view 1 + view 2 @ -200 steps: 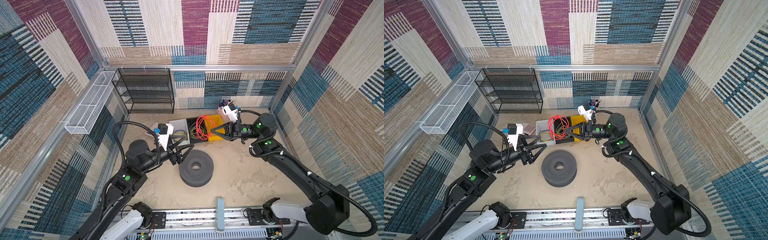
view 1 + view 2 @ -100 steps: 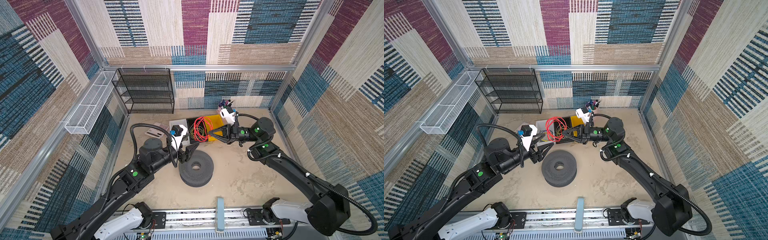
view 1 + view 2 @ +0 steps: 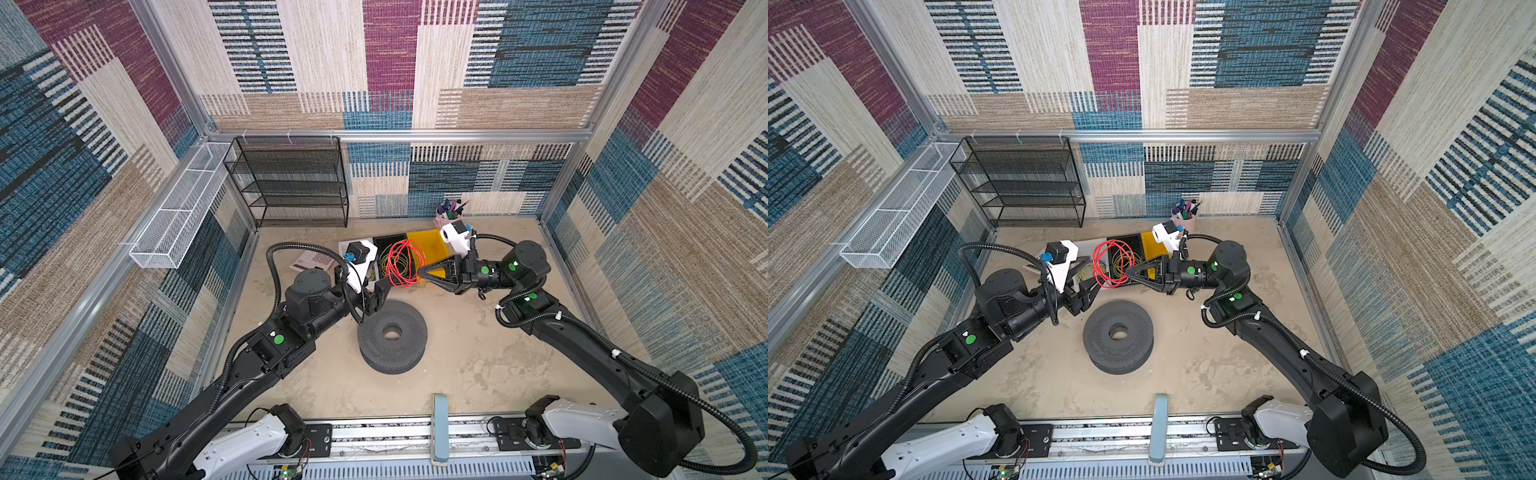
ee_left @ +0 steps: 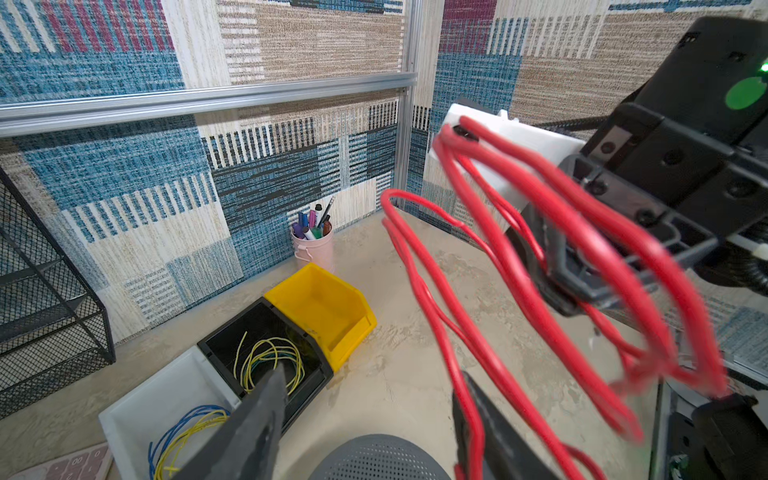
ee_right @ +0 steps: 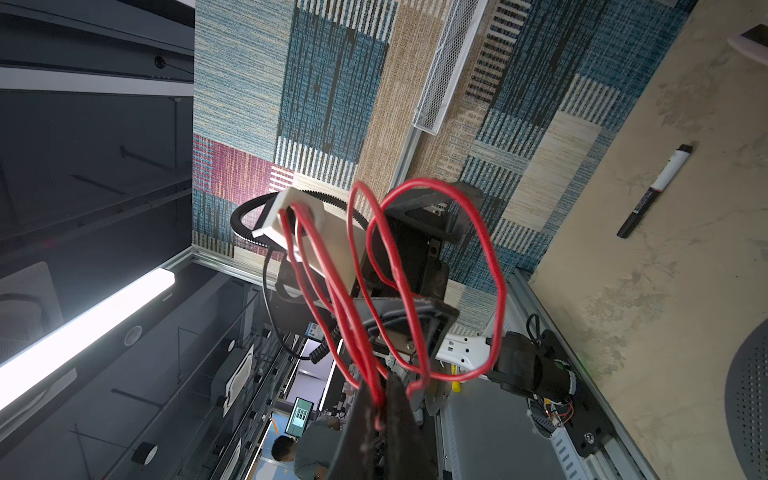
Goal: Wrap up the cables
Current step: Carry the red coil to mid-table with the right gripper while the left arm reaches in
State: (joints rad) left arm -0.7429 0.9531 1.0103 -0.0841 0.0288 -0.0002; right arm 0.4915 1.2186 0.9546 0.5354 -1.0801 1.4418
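Over on the left, the left gripper (image 3: 380,292) hovers by the far edge of the grey spool (image 3: 392,338). Its jaws are spread wide and empty. In the left wrist view, one red strand brushes along the inner side of a finger (image 4: 494,432). Moving across, the red cable (image 3: 401,264) hangs in mid-air between the two grippers as a loose bundle of curling loops. On the right, the right gripper (image 3: 419,272) is pinched tight on one side of that bundle and carries all of it. This looks like the moment for a second grasp. The left jaws want to take in several strands at once, not just one. They should close on the loops opposite the right pinch, so the springy coil cannot fan out.
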